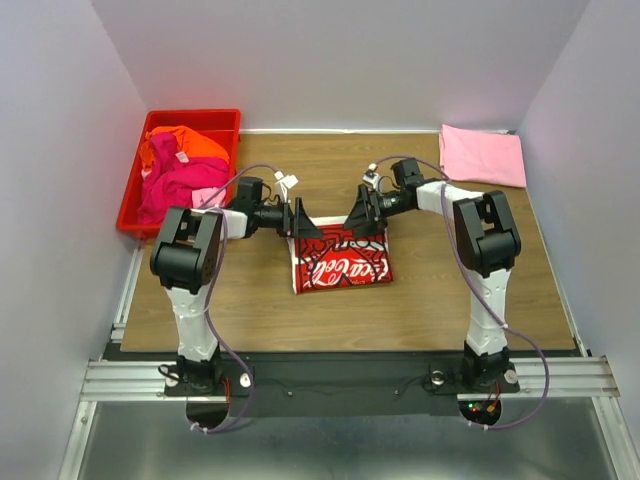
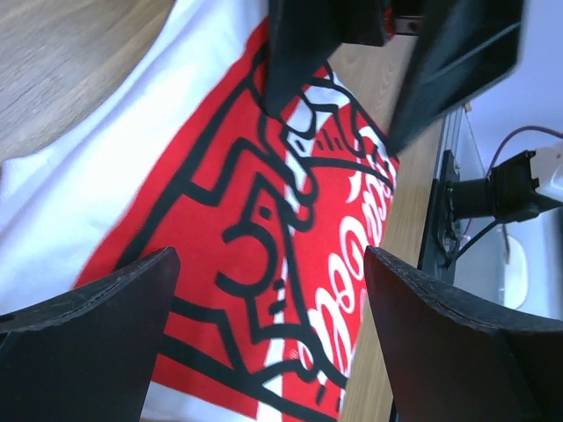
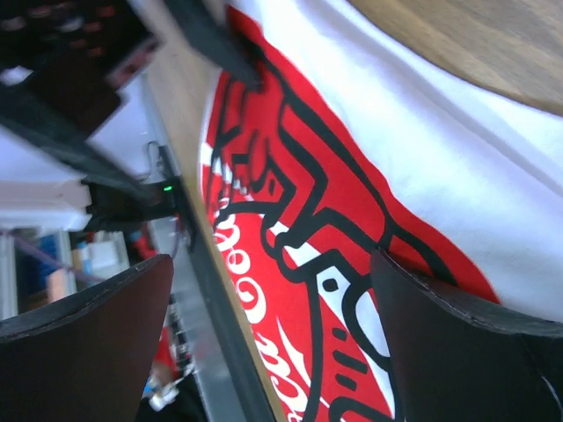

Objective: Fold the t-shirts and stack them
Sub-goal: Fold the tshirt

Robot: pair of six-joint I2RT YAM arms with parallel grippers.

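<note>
A folded white t-shirt with a red printed graphic (image 1: 340, 262) lies in the middle of the table. My left gripper (image 1: 303, 220) hovers at its far left corner and my right gripper (image 1: 354, 214) at its far right corner. Both stand open with nothing between the fingers. The left wrist view looks down on the red print (image 2: 264, 264) between wide-spread fingers (image 2: 84, 343). The right wrist view shows the same print (image 3: 317, 246) between spread fingers (image 3: 466, 343). A folded pale pink t-shirt (image 1: 482, 154) lies at the far right corner. Orange and magenta t-shirts (image 1: 178, 170) fill the bin.
The red plastic bin (image 1: 224, 118) sits at the far left of the table. White walls close in the back and both sides. The arm bases stand on a metal rail (image 1: 340, 378) at the near edge.
</note>
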